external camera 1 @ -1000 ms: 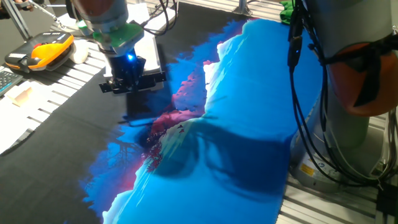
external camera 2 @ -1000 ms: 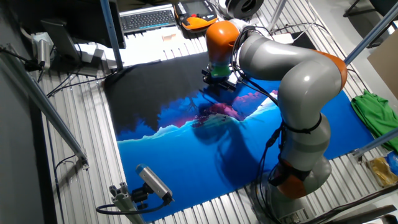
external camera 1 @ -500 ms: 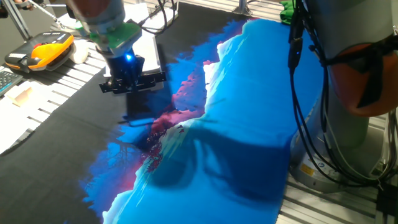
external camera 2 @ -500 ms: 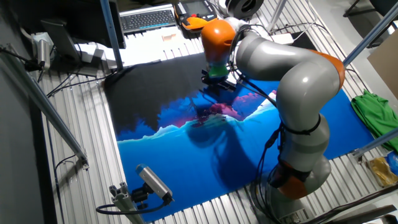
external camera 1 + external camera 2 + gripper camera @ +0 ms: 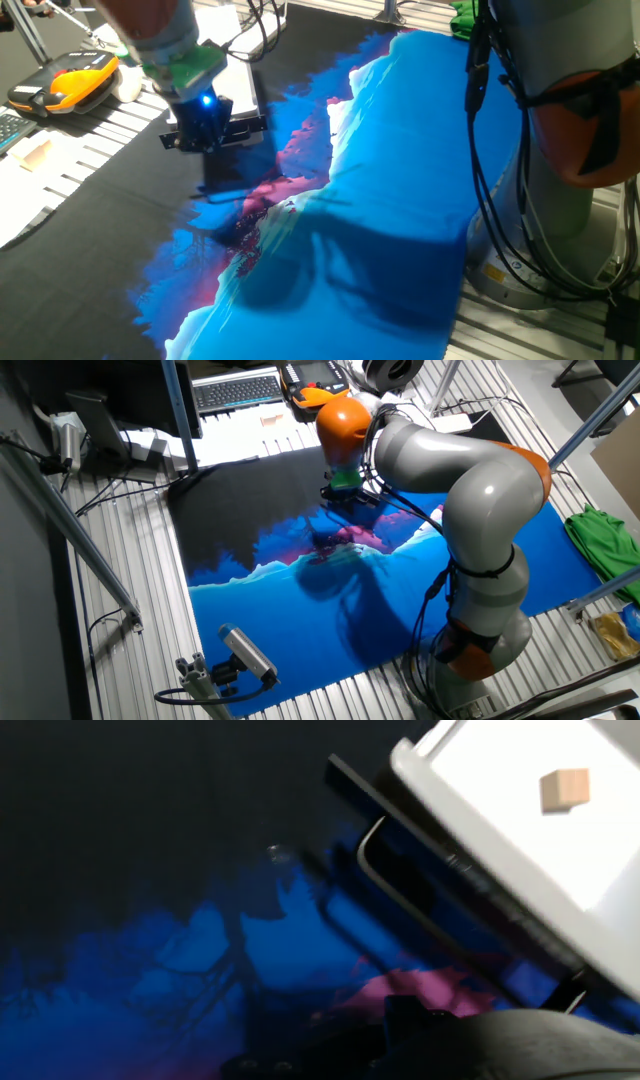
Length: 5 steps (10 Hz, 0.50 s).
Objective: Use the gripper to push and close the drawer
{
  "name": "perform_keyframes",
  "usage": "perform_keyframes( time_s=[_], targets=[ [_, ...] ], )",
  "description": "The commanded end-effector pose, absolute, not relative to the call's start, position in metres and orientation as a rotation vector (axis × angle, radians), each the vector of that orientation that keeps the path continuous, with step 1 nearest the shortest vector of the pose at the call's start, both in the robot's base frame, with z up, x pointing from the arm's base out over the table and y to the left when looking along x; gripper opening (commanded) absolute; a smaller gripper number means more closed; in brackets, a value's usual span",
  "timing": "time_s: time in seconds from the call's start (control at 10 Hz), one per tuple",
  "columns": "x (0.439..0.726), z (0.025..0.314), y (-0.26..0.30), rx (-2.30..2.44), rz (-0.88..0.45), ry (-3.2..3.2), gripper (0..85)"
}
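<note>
The drawer (image 5: 240, 82) stands open at the back left of the cloth, its pale inside showing beside my wrist. In the hand view the drawer (image 5: 500, 810) fills the upper right. A small wooden cube (image 5: 565, 788) lies in it, and the black front carries the black bar handle (image 5: 400, 905). My gripper (image 5: 205, 128), black with a blue light under a green and grey wrist, hangs right at the drawer's front. It also shows in the other fixed view (image 5: 345, 495). Its fingers are dark and blurred, so their state is unclear.
A blue, pink and black cloth (image 5: 400, 200) covers the table. An orange-and-black case (image 5: 65, 82) lies at the far left. The grey, orange-jointed robot base (image 5: 570, 150) and its cables stand at the right. A keyboard (image 5: 240, 392) and green cloth (image 5: 600, 535) lie off the mat.
The arm above the wrist has leaned further left and the gripper has barely moved. The drawer has not visibly moved.
</note>
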<state>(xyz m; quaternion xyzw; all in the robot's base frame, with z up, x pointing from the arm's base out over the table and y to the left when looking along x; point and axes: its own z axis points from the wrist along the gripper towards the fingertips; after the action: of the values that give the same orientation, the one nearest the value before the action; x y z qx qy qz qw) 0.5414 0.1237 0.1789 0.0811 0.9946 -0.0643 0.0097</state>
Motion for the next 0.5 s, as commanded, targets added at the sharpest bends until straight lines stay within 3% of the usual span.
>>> perform_keyframes(
  time_s=[0.0, 0.4],
  targets=[
    [0.543, 0.179, 0.121, 0.253, -0.198, 3.111, 0.0],
    [0.546, 0.164, 0.117, 0.272, -0.186, 3.115, 0.0]
  ],
)
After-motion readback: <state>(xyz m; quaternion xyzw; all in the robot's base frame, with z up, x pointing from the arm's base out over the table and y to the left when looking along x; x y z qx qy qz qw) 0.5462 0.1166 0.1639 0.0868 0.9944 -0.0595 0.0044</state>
